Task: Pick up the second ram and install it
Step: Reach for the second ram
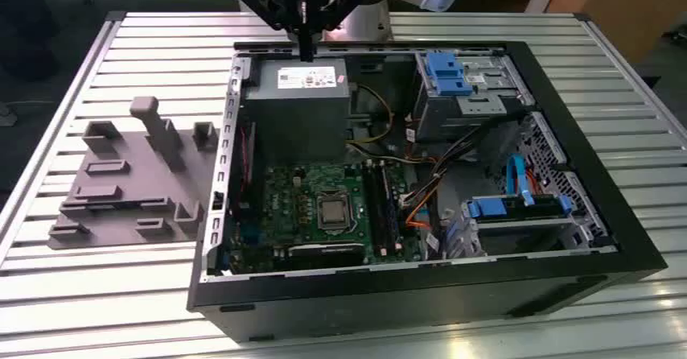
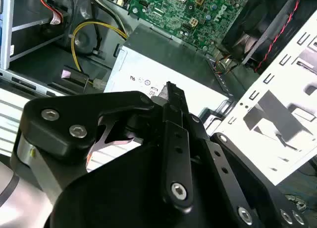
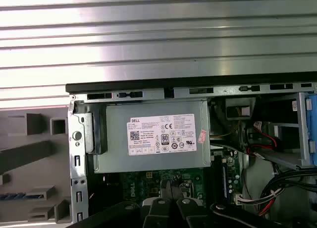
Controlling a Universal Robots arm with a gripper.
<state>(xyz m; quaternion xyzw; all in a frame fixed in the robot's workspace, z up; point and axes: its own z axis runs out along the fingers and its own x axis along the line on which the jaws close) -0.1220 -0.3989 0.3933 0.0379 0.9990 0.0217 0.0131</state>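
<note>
We see the gripper [image 1: 306, 27] above the back rim of the open computer case [image 1: 429, 307], which lies on the slatted tabletop [image 1: 108, 295]. Its fingers [image 2: 176, 148] are drawn shut with nothing between them. They form a thin dark stick hanging upright just over the grey power supply [image 3: 153, 139]. The supply's white label [image 3: 162, 134] carries rows of small print, a barcode and certification marks. The green motherboard [image 1: 311, 206] lies beside the supply inside the case. The grey fixture [image 1: 118, 182] sits on the tabletop at the exterior view's left.

Grey PSU [image 3: 114, 139]: white label [image 3: 162, 135] w/ barcodes, cert symbols; small red sticker [image 3: 201, 136] at label edge.
</note>
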